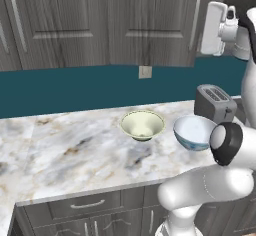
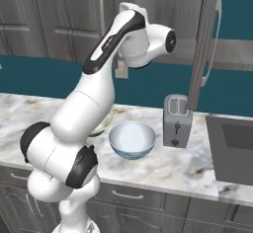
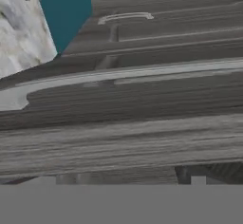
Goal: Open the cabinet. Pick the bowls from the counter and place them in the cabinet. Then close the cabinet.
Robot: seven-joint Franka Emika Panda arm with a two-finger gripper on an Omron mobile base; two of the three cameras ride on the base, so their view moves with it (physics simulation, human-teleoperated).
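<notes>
The pale cream-green bowl (image 1: pixel 142 125) and the blue-patterned bowl (image 1: pixel 194 132) sit side by side on the marble counter (image 1: pixel 65 150). In the right base view the blue-patterned bowl (image 2: pixel 132 140) is in front of the arm, which half hides the cream-green bowl (image 2: pixel 103 124). The cabinet (image 1: pixel 75 25) hangs above. One door (image 2: pixel 201 49) is swung out and seen nearly edge-on. My gripper (image 1: pixel 210 30) is up beside that door's long silver handle (image 1: pixel 195 20), open and holding nothing. The hand view looks at a slant onto the door and its handle (image 3: pixel 118 74).
A silver toaster (image 1: pixel 215 102) stands just behind the blue-patterned bowl, under the raised hand. A dark flat cooktop (image 2: pixel 232 148) lies at the counter's right end. Low drawers (image 1: pixel 87 205) run under the counter. A wall outlet (image 1: pixel 145 72) sits on the teal backsplash.
</notes>
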